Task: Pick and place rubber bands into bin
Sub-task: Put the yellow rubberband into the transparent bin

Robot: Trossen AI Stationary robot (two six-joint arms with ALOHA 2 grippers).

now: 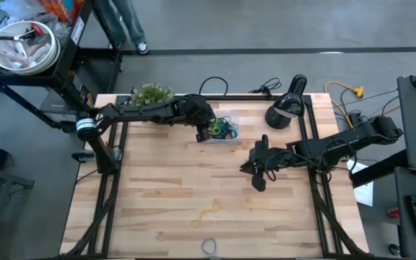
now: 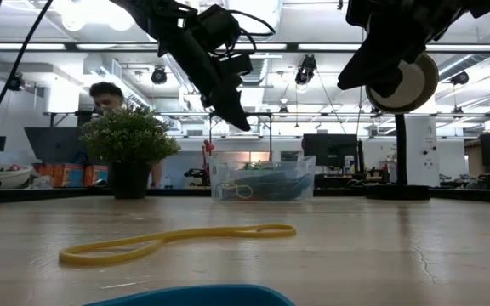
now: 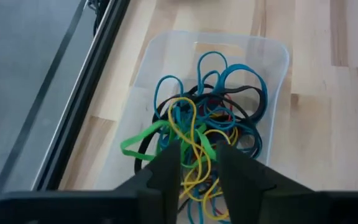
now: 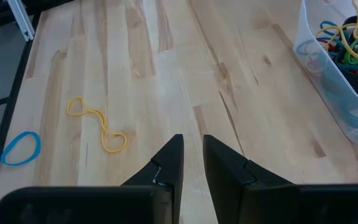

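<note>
Left pincer (image 3: 199,165) above the bin (image 3: 274,53), fingers (image 3: 166,168) apart by a narrow gap, with a yellow rubber band (image 3: 191,134) running between them; grip on it impossible to confirm. Directly below, a tangle of rubber bands (image 3: 213,118) in blue, black, green, yellow and red filling the clear tub. Same pincer (image 2: 228,106) in the low view hanging over the bin (image 2: 262,178), clear of its rim.

Bin (image 1: 222,131) at the far side of the table (image 1: 157,195), near the middle, just beside the small potted plant (image 1: 150,94). Dark desk lamp (image 1: 286,108) further along the far edge, toward the right.

Right pincer (image 4: 191,163) raised over bare wood right of the table's centre (image 1: 258,167), fingers (image 4: 169,165) slightly parted, holding nothing.

Two bands loose on the table, well apart from the bin: a twisted yellow loop (image 4: 97,127) (image 1: 208,213) toward the near side, and a blue loop (image 4: 20,148) at the near edge. In the low view, yellow loop (image 2: 177,240) flat on the wood in the foreground, blue loop (image 2: 194,296) closest to the camera.

A person (image 2: 109,95) partly visible behind the plant (image 2: 128,140).
</note>
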